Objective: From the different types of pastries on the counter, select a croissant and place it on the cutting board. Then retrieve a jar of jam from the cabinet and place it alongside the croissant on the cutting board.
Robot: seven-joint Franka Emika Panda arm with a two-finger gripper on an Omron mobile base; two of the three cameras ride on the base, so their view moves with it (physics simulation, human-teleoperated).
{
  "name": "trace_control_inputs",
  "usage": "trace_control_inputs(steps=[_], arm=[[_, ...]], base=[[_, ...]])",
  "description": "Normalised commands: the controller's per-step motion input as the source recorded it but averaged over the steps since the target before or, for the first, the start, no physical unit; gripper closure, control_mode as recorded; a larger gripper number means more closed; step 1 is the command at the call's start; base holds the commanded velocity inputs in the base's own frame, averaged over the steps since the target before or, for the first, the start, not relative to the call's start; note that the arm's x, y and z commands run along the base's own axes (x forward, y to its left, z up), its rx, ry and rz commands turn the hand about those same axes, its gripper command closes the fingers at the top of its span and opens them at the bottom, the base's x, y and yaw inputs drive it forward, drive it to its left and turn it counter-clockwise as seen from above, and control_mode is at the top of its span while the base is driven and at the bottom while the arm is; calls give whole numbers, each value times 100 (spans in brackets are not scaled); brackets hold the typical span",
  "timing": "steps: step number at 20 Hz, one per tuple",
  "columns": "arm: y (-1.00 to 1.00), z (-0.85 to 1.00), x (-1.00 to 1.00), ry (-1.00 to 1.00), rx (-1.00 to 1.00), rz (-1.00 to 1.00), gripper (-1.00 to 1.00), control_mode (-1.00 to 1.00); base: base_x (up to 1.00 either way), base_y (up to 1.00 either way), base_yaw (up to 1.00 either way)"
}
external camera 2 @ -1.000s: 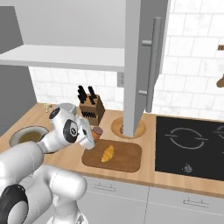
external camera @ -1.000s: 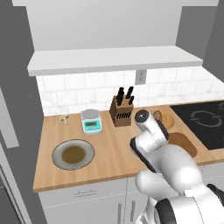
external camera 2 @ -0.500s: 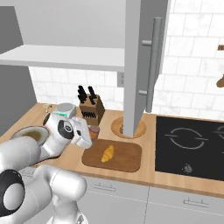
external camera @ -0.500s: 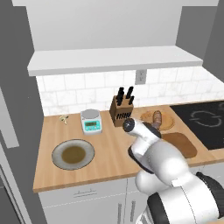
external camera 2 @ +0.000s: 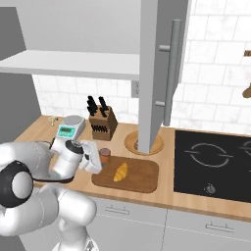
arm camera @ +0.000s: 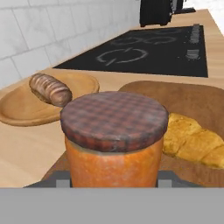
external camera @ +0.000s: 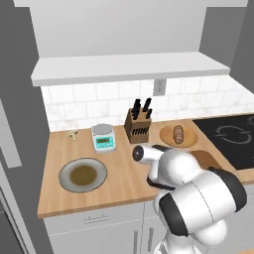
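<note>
Arm swung left, jar of jam (arm camera: 114,139) beside croissant (arm camera: 195,139)

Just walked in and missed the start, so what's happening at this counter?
The robot's gripper holds the jar of jam low at the near end of the cutting board. The croissant already lies on the board. A brown bun sits on the round wooden plate.
</note>
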Motion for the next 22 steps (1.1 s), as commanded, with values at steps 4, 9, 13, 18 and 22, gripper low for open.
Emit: trace_control_inputs(steps=[4, 9, 13, 18, 22], arm=[[-38, -24, 2, 0, 0, 0, 100, -100], [-48, -11, 1, 0, 0, 0, 100, -100], [-30, -14, 0, 0, 0, 0, 100, -100], [-6, -35, 0, 0, 0, 0, 100, -100], [0, -34, -1, 0, 0, 0, 100, -100]], base=[[0, 0, 0], [0, 0, 0], [0, 0, 0], [0, 0, 0], [0, 0, 0]])
